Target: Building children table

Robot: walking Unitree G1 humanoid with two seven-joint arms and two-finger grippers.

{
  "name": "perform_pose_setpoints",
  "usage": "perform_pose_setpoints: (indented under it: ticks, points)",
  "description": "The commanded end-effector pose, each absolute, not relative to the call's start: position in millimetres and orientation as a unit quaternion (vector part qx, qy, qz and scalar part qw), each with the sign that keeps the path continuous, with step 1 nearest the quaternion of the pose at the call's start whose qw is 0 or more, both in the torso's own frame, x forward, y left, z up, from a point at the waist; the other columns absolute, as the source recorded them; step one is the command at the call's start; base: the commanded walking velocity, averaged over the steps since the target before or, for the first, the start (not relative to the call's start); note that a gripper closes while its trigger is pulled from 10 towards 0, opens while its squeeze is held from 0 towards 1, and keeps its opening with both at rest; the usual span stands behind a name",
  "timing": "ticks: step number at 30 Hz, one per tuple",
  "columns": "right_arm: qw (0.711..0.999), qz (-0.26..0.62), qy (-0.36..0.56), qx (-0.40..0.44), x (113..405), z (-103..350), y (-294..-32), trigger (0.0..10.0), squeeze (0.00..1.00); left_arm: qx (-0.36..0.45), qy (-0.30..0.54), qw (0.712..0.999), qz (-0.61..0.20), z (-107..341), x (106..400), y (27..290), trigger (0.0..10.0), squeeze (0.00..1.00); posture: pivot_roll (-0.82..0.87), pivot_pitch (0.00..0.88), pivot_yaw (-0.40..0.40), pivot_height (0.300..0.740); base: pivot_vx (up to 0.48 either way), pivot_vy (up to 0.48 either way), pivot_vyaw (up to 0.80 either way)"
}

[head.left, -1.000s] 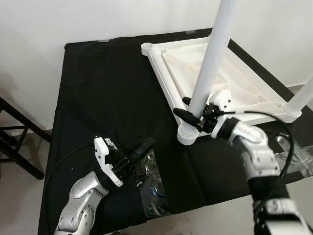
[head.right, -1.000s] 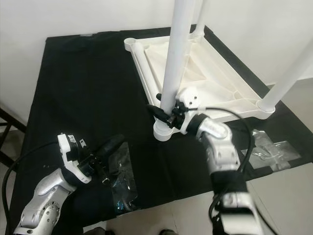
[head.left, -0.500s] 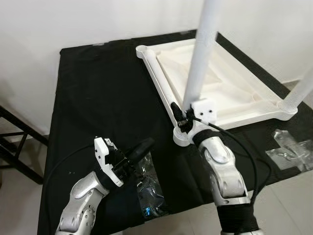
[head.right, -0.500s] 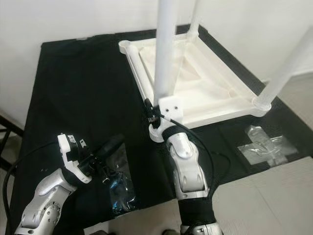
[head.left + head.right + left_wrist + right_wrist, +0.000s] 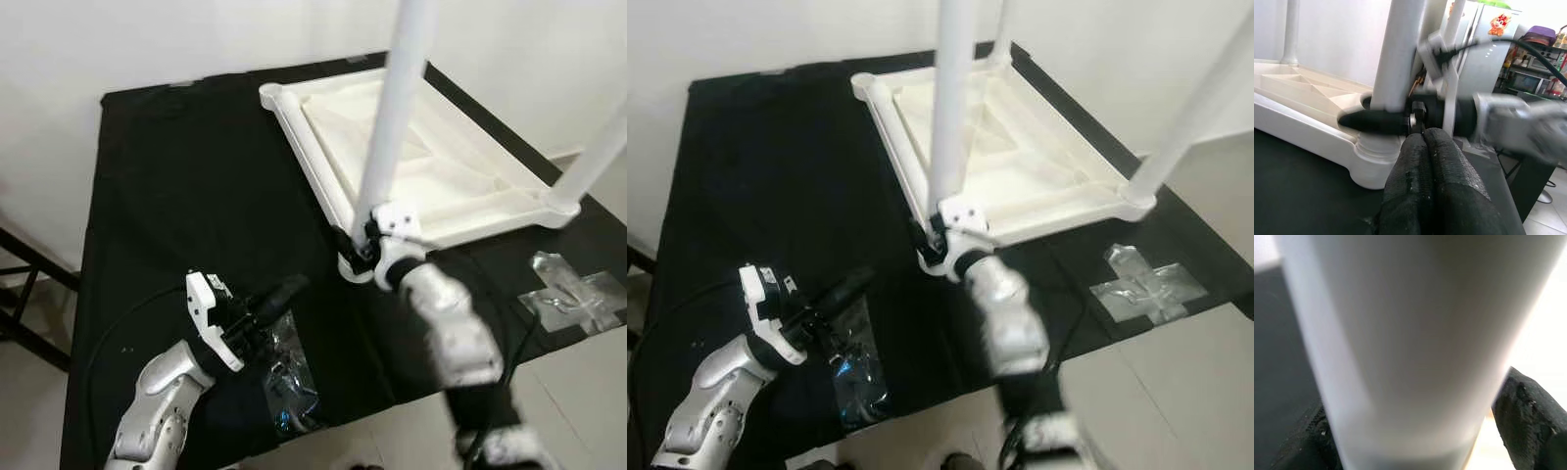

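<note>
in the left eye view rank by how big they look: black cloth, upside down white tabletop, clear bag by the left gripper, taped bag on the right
1. black cloth
2. white tabletop
3. and 4. clear bag beside the left gripper and taped bag: look alike, not ranked.

Head eyes look down; wrist cameras sit close (sharing the leg)

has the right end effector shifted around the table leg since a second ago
Yes. The right end effector stays at the base of the white leg, but its arm has swung from the leg's right side round to the near side.
</note>
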State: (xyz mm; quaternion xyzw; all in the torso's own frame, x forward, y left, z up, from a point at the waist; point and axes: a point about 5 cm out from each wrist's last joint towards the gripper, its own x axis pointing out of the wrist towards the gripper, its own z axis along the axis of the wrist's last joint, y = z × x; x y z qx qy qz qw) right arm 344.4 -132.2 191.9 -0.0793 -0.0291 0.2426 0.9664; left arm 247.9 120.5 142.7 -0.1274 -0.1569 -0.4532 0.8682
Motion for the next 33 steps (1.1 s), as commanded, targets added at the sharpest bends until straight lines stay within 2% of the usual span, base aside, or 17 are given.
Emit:
perform_pose_setpoints:
  ticks: [1, 3, 6, 13, 15, 20, 27, 31, 33]
  points:
    - [0.954, 0.292, -0.048, -0.057, 344.7, 199.7, -131.6, 10.0, 0.0, -0.126, -0.149, 0.868, -0.457, 139.0, 246.1, 119.5, 10.0, 0.0, 0.02, 0.151, -0.008, 0.74, 0.0, 0.0, 0.0]
    - [0.934, 0.351, -0.052, -0.051, 349.8, 212.2, -138.8, 10.0, 0.0, -0.127, -0.149, 0.867, -0.457, 138.6, 246.0, 119.1, 10.0, 0.0, 0.02, 0.149, -0.011, 0.74, 0.0, 0.0, 0.0]
    - [0.918, 0.391, -0.045, -0.049, 359.3, 221.9, -150.6, 10.0, 0.0, -0.129, -0.149, 0.867, -0.458, 138.2, 245.9, 118.9, 10.0, 0.0, 0.02, 0.148, -0.013, 0.74, 0.0, 0.0, 0.0]
    - [0.862, 0.502, -0.009, -0.069, 365.1, 218.1, -156.3, 10.0, 0.0, -0.126, -0.148, 0.868, -0.457, 137.9, 244.5, 120.0, 10.0, 0.0, 0.05, 0.147, -0.014, 0.74, 0.0, 0.0, 0.0]
    - [0.857, 0.511, -0.003, -0.066, 366.8, 218.0, -157.4, 0.0, 0.0, -0.125, -0.148, 0.868, -0.457, 137.9, 244.1, 120.5, 10.0, 0.0, 0.06, 0.15, -0.012, 0.74, 0.0, 0.0, 0.0]
    - [0.847, 0.528, 0.004, -0.056, 369.1, 216.5, -160.0, 0.0, 0.0, -0.124, -0.146, 0.868, -0.457, 137.9, 243.4, 121.9, 10.0, 0.0, 0.06, 0.153, -0.008, 0.74, 0.0, 0.0, 0.0]
    - [0.857, 0.512, 0.014, -0.056, 372.7, 207.1, -167.3, 0.0, 0.0, -0.124, -0.145, 0.868, -0.459, 138.7, 242.8, 123.1, 10.0, 0.0, 0.06, 0.159, -0.002, 0.74, 0.0, 0.0, 0.0]
    - [0.881, 0.467, 0.025, -0.07, 369.8, 191.3, -178.5, 0.0, 0.0, -0.124, -0.146, 0.868, -0.457, 139.4, 242.9, 123.8, 10.0, 0.0, 0.06, 0.163, -0.001, 0.74, 0.0, 0.0, 0.0]
    - [0.903, 0.42, 0.037, -0.08, 367.4, 181.6, -186.8, 0.0, 0.0, -0.126, -0.147, 0.869, -0.456, 139.5, 243.0, 124.6, 10.0, 0.0, 0.05, 0.165, -0.001, 0.74, 0.0, 0.0, 0.0]
